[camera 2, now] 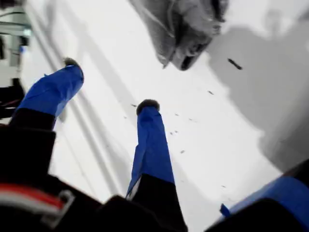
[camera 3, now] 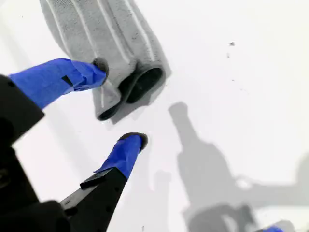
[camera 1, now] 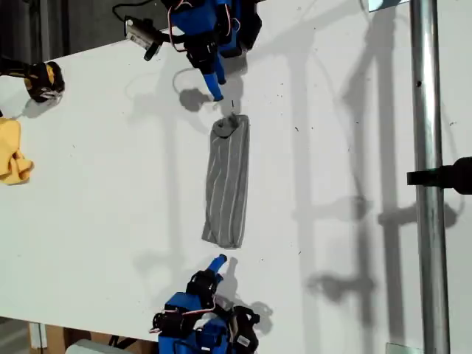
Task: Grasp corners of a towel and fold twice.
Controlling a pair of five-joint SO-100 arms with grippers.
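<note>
Lying mid-bench (camera 1: 88, 162) in the exterior view, the towel (camera 1: 227, 181) is a narrow folded strip between both arms, seemingly folded already. In the first wrist view, my first gripper (camera 2: 108, 87) hovers just short of one rumpled end, fingers apart, empty. In the second wrist view, my second gripper (camera 3: 118, 101) spreads beside the other looped end, holding nothing.

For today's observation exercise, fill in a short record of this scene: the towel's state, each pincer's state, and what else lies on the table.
towel: grey, white stripes, folded into a long narrow strip, flat on the white table
first pincer: open, empty, short of one towel end
second pincer: open, empty, at a looped towel end
yellow cloth: crumpled, at the exterior view's left edge
fold status: looks already folded
</note>
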